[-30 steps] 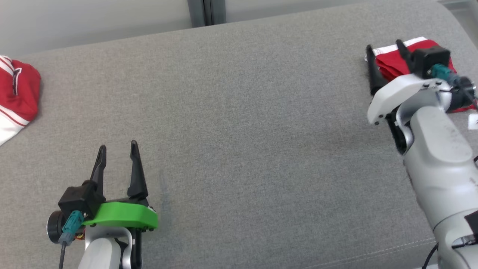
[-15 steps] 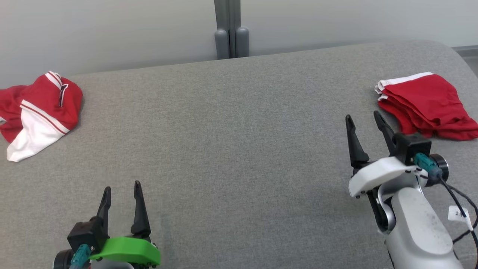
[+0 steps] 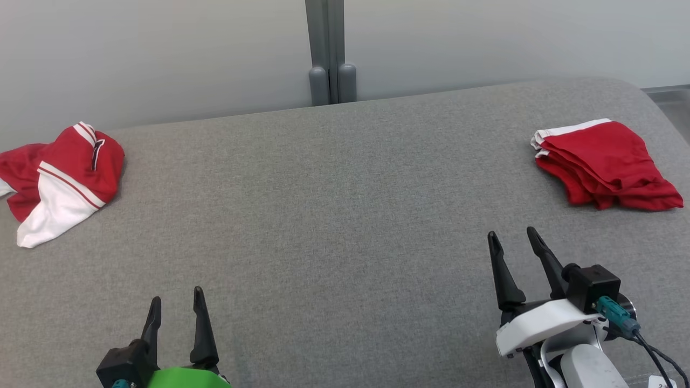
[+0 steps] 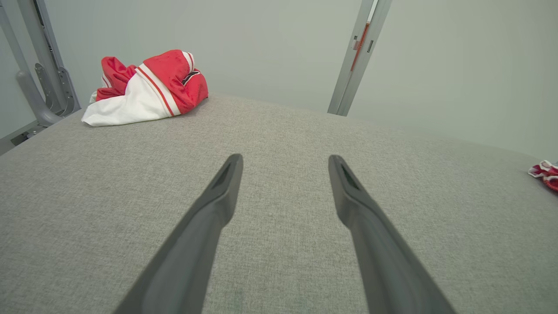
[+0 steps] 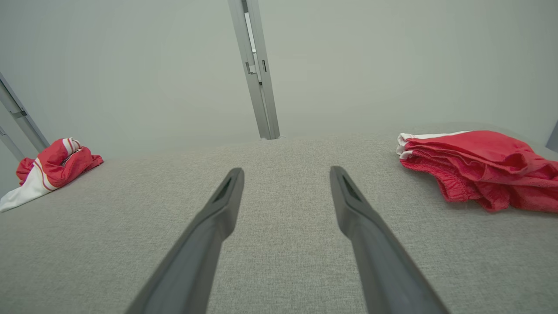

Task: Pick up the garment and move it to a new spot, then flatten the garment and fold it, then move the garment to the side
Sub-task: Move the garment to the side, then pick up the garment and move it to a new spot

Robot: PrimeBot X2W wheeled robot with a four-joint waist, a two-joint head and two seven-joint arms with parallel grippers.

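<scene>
Fold cycle looks done: folded garment [image 3: 604, 164] sits right. Jaws spread, empty on left gripper [image 3: 177, 295] and right gripper [image 3: 511, 233]. Next: reach far left, pinch crumpled garment [image 3: 64, 172].

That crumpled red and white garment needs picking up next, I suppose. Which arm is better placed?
Likely the left: the left tool, open and empty, is on the same side as the crumpled garment; the right tool is far across, near the folded red garment.
</scene>
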